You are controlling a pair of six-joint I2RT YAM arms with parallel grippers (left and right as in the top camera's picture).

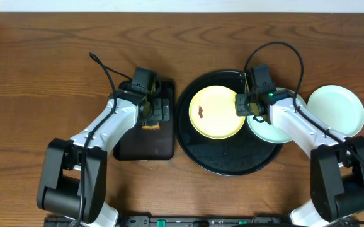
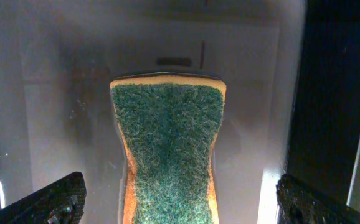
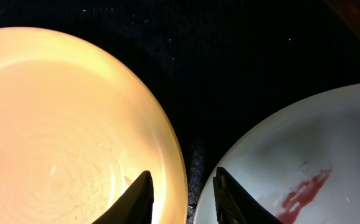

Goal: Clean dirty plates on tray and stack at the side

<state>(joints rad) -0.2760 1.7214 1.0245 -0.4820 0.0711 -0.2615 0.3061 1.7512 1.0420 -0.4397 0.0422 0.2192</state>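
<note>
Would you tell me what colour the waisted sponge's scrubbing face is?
Dark green scrubbing face; best in the left wrist view.

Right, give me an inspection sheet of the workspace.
Surface: wooden table.
Job's things: yellow plate with brown smear and smeared mint plate on round tray; second mint plate on the table beside it.
Cleaning tool: sponge in rectangular tray.
Grippers: left gripper open over the sponge; right gripper fingers parted over the yellow plate's rim, holding nothing.
Cables: black cable looping off each arm.
Surroundings: pale band past the far edge.
</note>
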